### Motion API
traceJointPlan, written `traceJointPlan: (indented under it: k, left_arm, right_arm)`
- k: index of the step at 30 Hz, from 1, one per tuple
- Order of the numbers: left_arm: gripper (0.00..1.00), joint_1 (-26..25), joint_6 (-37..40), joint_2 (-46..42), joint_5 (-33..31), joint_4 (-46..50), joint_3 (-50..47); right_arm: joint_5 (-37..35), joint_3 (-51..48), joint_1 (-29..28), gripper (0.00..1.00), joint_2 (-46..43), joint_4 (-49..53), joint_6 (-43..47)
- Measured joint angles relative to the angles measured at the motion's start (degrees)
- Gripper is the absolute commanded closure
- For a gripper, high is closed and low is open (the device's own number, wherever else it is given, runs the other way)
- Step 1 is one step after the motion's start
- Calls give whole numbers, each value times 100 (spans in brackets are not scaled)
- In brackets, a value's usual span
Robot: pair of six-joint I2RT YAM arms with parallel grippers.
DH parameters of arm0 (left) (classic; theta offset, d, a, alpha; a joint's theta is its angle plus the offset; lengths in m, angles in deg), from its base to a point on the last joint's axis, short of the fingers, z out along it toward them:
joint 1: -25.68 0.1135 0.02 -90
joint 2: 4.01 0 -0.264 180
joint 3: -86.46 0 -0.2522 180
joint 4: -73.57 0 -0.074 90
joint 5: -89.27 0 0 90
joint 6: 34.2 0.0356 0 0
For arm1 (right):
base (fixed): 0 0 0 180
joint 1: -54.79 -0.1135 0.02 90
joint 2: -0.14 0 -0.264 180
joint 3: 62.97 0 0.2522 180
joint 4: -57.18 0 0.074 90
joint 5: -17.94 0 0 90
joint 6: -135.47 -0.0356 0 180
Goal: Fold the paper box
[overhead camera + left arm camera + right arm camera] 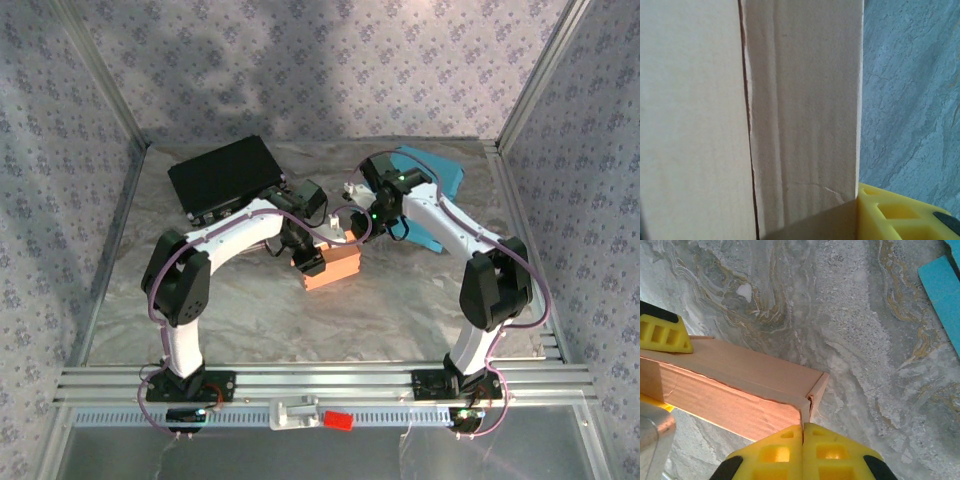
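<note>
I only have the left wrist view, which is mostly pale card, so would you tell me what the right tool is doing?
Observer: The right tool is shut, its pads pressed together right at an end corner of the orange paper box. I cannot tell whether card is pinched between them.
Operator: Thank you. Is my left tool gripping the box?
Observer: Yes, the left tool clamps the box's other end, with one finger on each side.
Operator: Is anything else on the table?
Observer: A black case lies at the back left and a blue sheet at the back right.
</note>
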Motion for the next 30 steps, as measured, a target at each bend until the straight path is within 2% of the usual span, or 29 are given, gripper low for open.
traceJointPlan:
  k: [6,10,21,30]
  left_arm:
    - [52,0,-7,35,-22,-9,4]
    - [51,26,-24,74,-35,-15,4]
    - [50,140,-70,79,-13,-28,4]
    - [50,146,-129,103,-20,-35,22]
  right_arm:
    - [-214,20,-96,100,-7,9,-240]
    - [-234,-72,-122,100,-87,-63,-721]
    - [-463,-1117,-291,100,-879,-841,-2221]
    - [-708,-1224,-428,100,-966,-1025,-2927]
